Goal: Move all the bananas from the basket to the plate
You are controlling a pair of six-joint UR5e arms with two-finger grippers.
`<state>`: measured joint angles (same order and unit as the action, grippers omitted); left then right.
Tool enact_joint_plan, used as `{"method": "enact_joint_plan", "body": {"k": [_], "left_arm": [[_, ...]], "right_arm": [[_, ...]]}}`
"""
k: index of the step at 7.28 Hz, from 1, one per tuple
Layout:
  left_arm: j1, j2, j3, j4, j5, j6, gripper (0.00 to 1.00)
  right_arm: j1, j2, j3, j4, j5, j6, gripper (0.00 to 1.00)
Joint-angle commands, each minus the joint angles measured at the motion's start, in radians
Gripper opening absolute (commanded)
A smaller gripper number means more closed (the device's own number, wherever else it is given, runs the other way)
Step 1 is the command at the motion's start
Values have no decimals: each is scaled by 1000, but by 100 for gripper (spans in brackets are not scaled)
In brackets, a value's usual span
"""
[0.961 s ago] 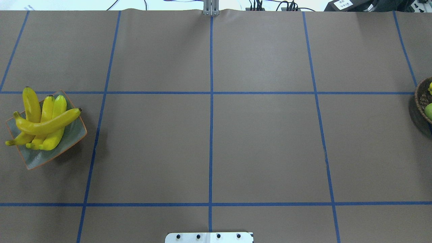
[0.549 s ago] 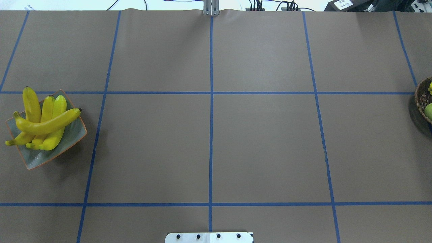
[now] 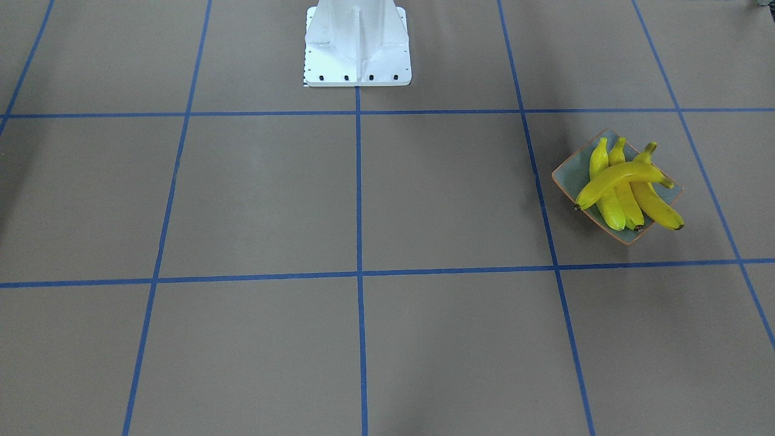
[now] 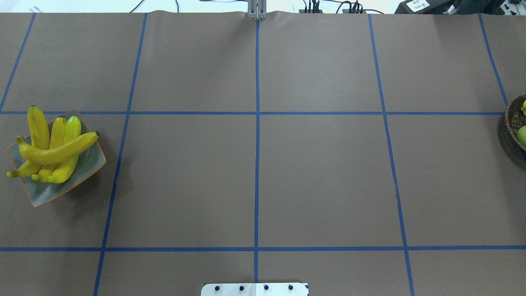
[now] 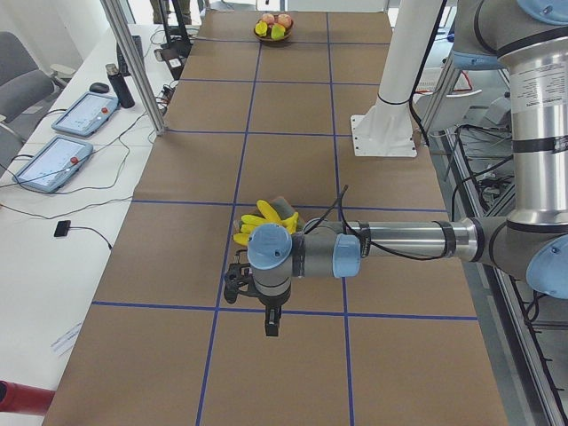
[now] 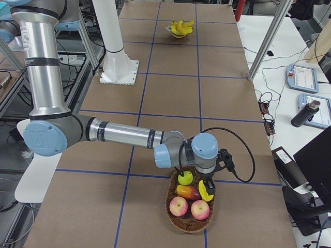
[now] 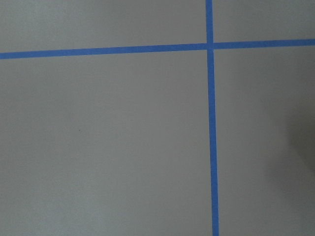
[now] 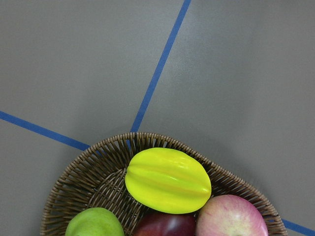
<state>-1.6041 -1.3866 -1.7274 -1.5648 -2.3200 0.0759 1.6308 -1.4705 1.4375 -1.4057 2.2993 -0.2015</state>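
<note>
1. The four curved yellow bananas (image 4: pixel 53 153) with dark tips all lie in the small grey-green dish (image 4: pixel 89 164) with the thin orange rim.
2. Three bananas lie side by side, and the fourth lies across the top of them.
3. The dish sits on the robot's left side of the brown table (image 4: pixel 320 176), which has blue tape lines (image 7: pixel 212 123) on it.
4. The round brown woven basket (image 8: pixel 81 179) is well apart from the dish, at the table's other end.
5. In the basket are a yellow star fruit (image 8: pixel 167 180), a green apple (image 8: pixel 93 225), two pink apples (image 8: pixel 229 216) and a dark red fruit (image 8: pixel 166 227).
6. The left gripper (image 5: pixel 271 328) hangs above the table near the dish, pointing down. It shows only from the side, so I cannot tell if its pincer is wide or narrow.
7. The right gripper (image 6: pixel 207 186) hangs over the basket, close to the fruit. I cannot tell how its pincer stands either.
</note>
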Motion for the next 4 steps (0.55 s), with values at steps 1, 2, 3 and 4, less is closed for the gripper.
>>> {"method": "enact_joint_plan", "body": {"k": [1, 2, 3, 4], "left_arm": [[0, 17, 2, 0, 5, -1, 100], [0, 26, 2, 0, 8, -1, 100], [0, 35, -3, 0, 10, -1, 100], [0, 37, -4, 0, 8, -1, 100]], "right_arm": [[11, 1, 109, -226, -23, 1, 100], [11, -10, 109, -225, -49, 1, 100], [11, -16, 106, -220, -58, 1, 100], [11, -19, 107, -216, -57, 1, 100]]}}
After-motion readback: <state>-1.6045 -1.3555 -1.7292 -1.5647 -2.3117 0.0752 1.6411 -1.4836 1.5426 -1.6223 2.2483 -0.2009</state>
